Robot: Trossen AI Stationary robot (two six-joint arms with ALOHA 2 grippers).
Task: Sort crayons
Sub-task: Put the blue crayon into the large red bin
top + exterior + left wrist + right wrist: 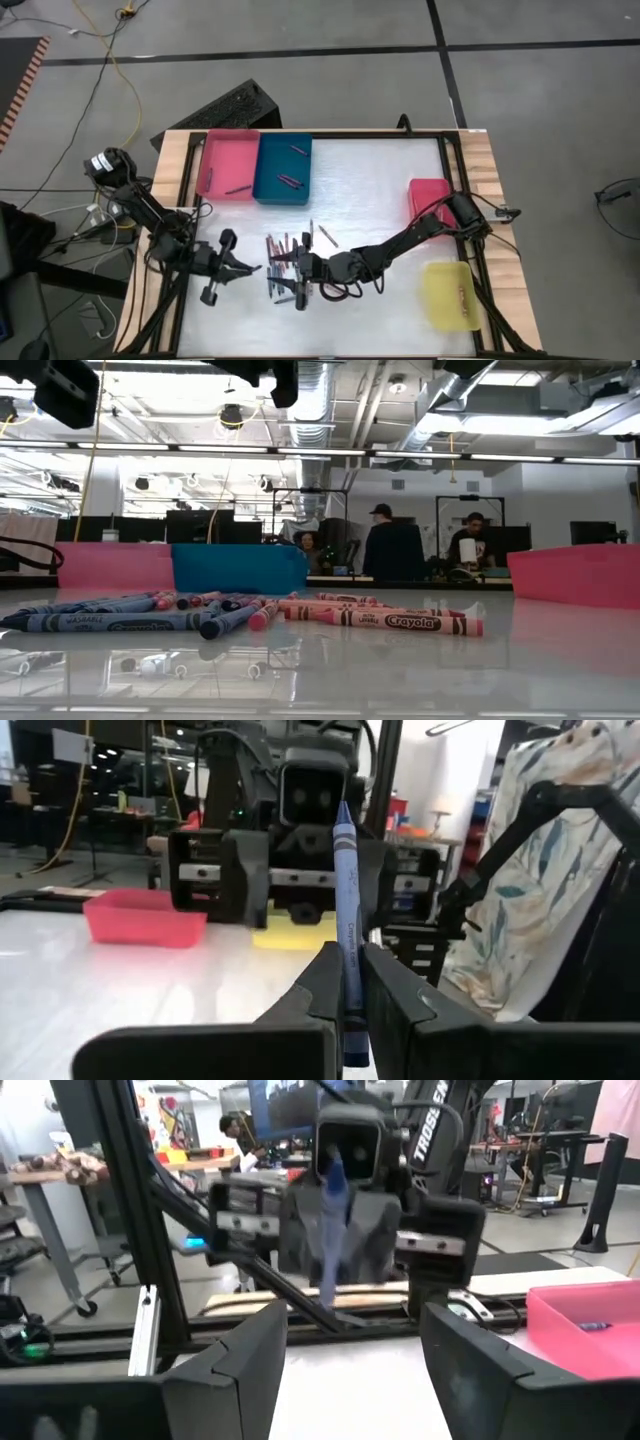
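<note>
Left end effector [345,985] is closed on a blue crayon [346,900] and holds it upright above the worktop [380,170], probably so the right end effector [298,275], partly open opposite over the crayons [285,255], can hand over

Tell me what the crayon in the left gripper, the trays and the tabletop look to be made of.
Blue crayon: wax in a matte paper wrapper, judging by its printed label, pinched upright by the shut left gripper. Pink tray and blue tray: probably moulded plastic, with smooth, uniform, thin walls. Tabletop: a glossy white sheet that mirrors the crayons in the low view; wooden border.
</note>
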